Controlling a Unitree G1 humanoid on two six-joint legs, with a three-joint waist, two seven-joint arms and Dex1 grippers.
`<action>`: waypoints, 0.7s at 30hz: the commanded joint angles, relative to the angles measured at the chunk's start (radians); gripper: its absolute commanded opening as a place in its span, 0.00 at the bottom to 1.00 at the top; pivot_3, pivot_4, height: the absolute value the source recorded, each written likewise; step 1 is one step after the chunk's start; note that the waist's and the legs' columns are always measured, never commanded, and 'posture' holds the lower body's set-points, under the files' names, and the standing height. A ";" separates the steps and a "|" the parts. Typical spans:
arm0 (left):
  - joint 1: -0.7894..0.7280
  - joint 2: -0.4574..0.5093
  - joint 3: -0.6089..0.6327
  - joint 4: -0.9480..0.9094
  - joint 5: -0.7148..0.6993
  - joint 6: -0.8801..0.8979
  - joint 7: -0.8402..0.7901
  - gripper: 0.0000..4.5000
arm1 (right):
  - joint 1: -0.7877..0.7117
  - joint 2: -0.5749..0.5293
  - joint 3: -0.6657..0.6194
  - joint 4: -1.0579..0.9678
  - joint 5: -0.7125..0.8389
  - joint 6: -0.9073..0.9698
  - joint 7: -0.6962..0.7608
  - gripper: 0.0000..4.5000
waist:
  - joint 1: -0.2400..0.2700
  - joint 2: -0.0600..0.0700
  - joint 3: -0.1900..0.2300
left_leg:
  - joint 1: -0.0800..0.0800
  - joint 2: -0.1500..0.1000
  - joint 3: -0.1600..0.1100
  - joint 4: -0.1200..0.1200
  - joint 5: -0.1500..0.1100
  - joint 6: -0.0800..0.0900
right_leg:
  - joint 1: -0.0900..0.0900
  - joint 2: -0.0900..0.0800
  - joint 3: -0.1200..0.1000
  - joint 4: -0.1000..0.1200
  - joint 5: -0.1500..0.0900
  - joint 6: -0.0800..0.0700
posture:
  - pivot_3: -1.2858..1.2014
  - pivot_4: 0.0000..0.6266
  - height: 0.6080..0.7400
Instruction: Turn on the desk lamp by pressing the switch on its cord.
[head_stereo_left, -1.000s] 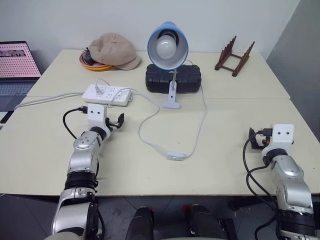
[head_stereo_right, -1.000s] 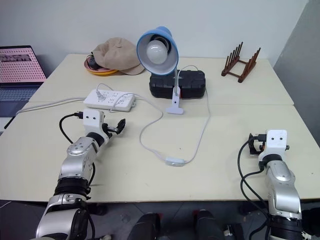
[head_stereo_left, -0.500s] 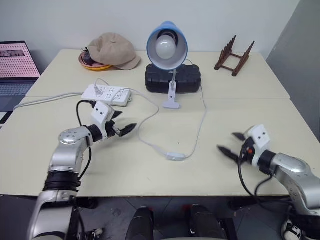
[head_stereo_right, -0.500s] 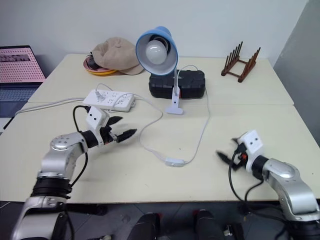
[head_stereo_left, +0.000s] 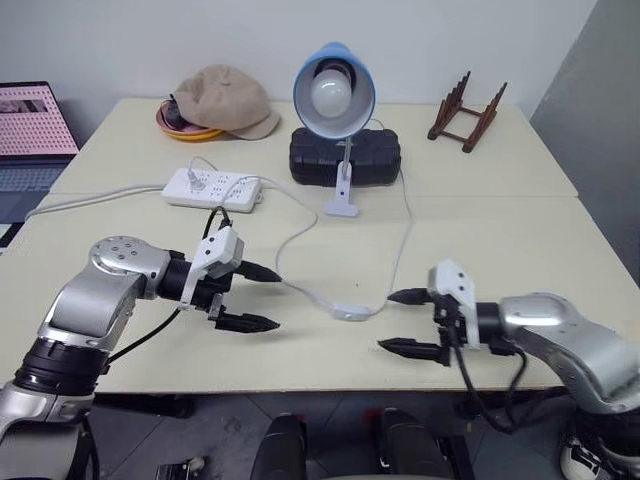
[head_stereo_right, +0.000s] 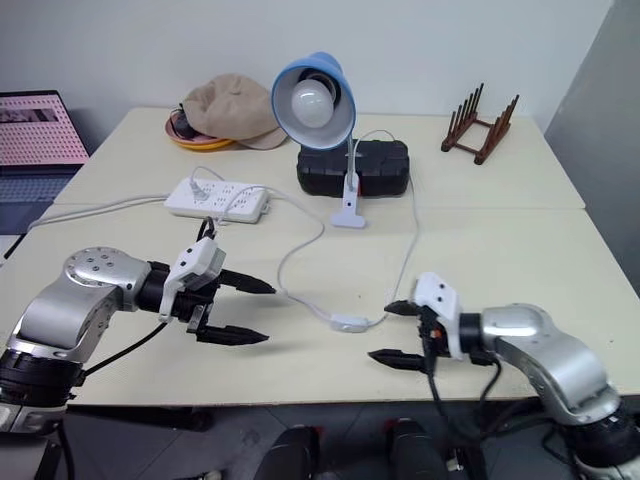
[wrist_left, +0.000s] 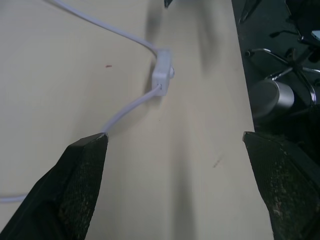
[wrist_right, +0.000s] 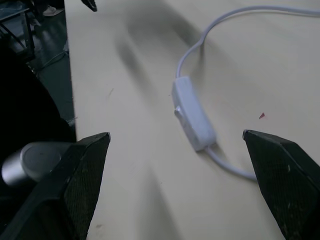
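The desk lamp (head_stereo_left: 334, 88), blue shade and white bulb unlit, stands clipped at the back middle of the table. Its thin white cord (head_stereo_left: 296, 235) loops forward to the small white switch (head_stereo_left: 349, 313), which lies flat near the front edge. My left gripper (head_stereo_left: 262, 298) is open to the left of the switch, its fingers pointing right toward it. From the right side, my right gripper (head_stereo_left: 394, 321) points left at the switch, open and close to it. Neither touches it. In the wrist views the switch (wrist_left: 162, 72) (wrist_right: 192, 114) lies ahead between the open fingers.
A white power strip (head_stereo_left: 213, 188) lies back left with its thick cable running off left. A black case (head_stereo_left: 346, 157) sits behind the lamp, a cap (head_stereo_left: 225, 100) on a dish at the back left, a wooden rack (head_stereo_left: 466, 112) back right. A laptop (head_stereo_left: 35, 125) is far left.
Both arms swung inward toward the switch. The left gripper turned from pointing away to pointing right; the right gripper moved left along the front edge and now points left.
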 joint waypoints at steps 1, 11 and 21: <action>-0.019 0.001 0.022 -0.037 -0.016 0.004 0.006 1.00 | -0.033 0.014 0.049 0.080 -0.093 -0.096 -0.004 0.99 | 0.001 0.000 0.000 | 0.000 0.000 0.000 0.000 0.000 0.000 | 0.000 0.000 0.000 0.000 0.000 0.000 | 0.52 0.24 1.00; 0.017 -0.014 0.038 -0.096 -0.051 0.031 0.042 1.00 | -0.100 0.064 0.115 0.241 -0.170 -0.203 0.081 0.99 | -0.001 0.000 0.000 | 0.001 0.000 0.000 0.000 0.000 0.000 | 0.000 0.001 0.000 0.002 -0.001 0.001 | 0.52 0.24 1.00; 0.036 -0.008 0.038 -0.113 -0.060 0.032 0.049 1.00 | -0.115 0.090 0.106 0.284 -0.184 -0.219 0.112 0.75 | -0.001 0.000 0.000 | 0.001 0.000 0.000 0.000 0.000 0.000 | 0.000 0.001 0.000 0.003 -0.001 0.000 | 0.52 0.24 1.00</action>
